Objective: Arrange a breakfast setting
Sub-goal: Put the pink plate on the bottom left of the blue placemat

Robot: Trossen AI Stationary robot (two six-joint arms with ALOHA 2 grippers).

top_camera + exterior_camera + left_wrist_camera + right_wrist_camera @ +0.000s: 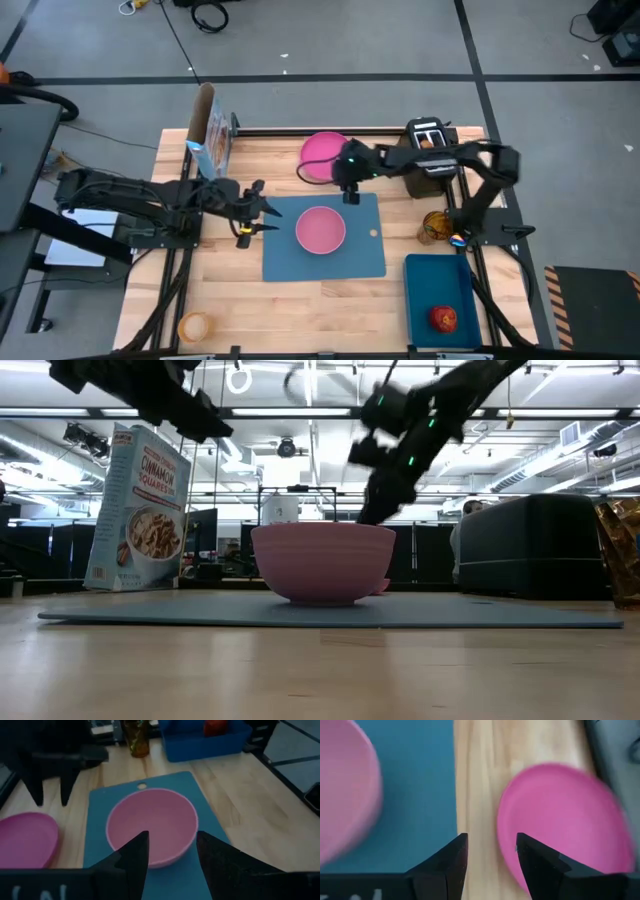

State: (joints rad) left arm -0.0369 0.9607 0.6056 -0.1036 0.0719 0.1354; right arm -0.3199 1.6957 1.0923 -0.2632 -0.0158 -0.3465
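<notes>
Behind the mat's far-left corner, a box is reading "Cinnamon Squares", legible only from the low view. Both my left gripper and right gripper are hanging part-open, holding nothing.

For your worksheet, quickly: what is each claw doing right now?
Left claw: open, empty, near the pink bowl.
Right claw: open, empty, above the pink plate.
</notes>
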